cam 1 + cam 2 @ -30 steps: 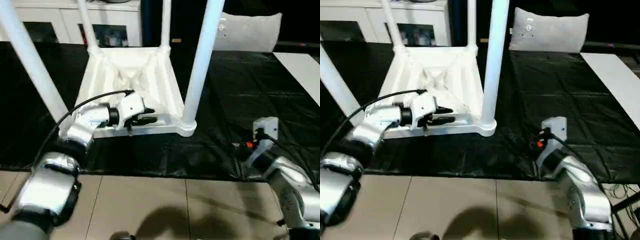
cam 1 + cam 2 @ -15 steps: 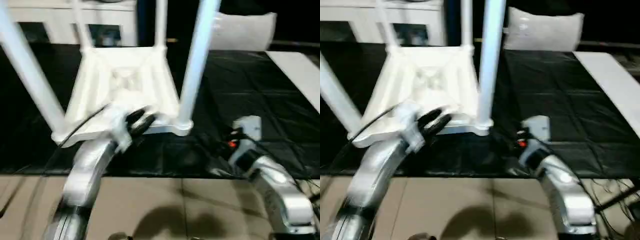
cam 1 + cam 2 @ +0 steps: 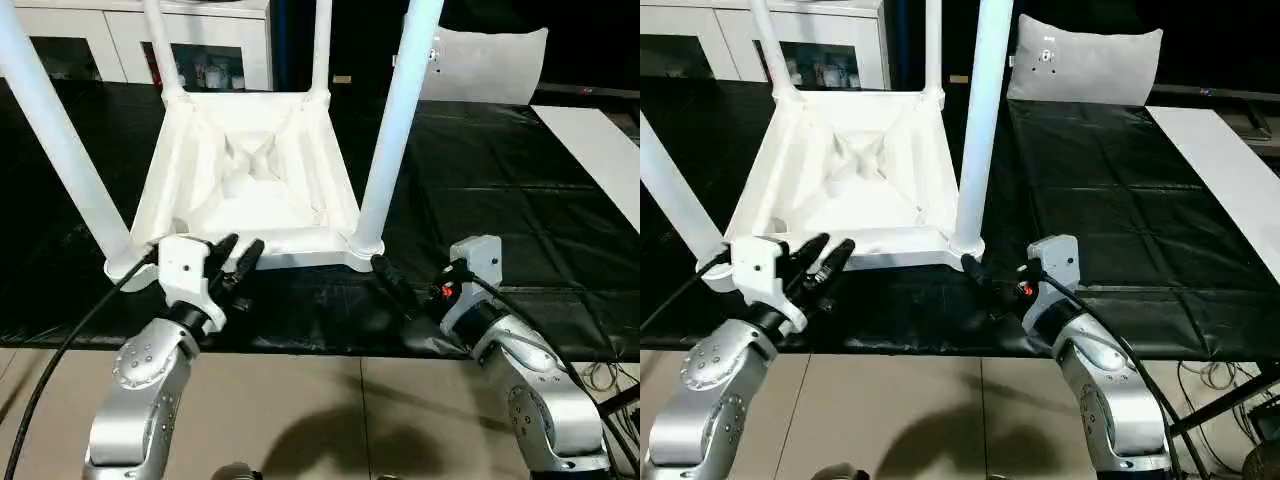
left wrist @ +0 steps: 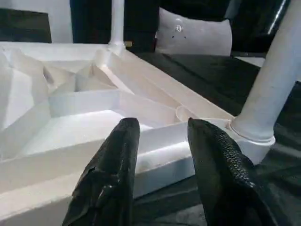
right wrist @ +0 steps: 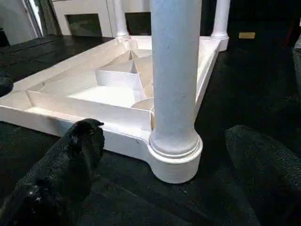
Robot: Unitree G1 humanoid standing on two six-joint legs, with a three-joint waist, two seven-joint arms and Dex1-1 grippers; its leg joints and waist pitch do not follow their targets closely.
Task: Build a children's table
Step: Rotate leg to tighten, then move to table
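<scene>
Overhead first, head cam, left eye: upside-down white tabletop [image 3: 250, 190] lies ribbed side up on a black sheet [image 3: 500, 200], centre of the scene. Four white legs stand up from its corner sockets: near left leg [image 3: 60, 150] at approx. 9 o'clock, near right leg [image 3: 395, 130] at 1 o'clock, two far legs [image 3: 320, 45] at 12. White cabinet [image 3: 130, 40] w/ glass doors beyond, at 11 o'clock. Grey cushion [image 3: 490, 60] at 1–2 o'clock. Left gripper [image 3: 238, 262] at 7 o'clock from the tabletop, just beside its near rim, fingers partly apart, holding nothing. Right gripper [image 3: 390, 285] at 5 o'clock, near the base of the near right leg, above the black sheet. Tan floor [image 3: 330, 420] nearest the robot.

Right eye: same layout; right gripper [image 3: 985, 280] sits just below the near right socket [image 3: 965, 245].

Left wrist cam: two black fingers [image 4: 117, 169] apart w/ a gap, pointing at the tabletop's near rim [image 4: 160, 150]; nothing between them.

Right wrist cam: black fingers [image 5: 70, 165] spread wide either side of the near right leg [image 5: 174, 70] and its socket [image 5: 176, 157], not touching it.
</scene>
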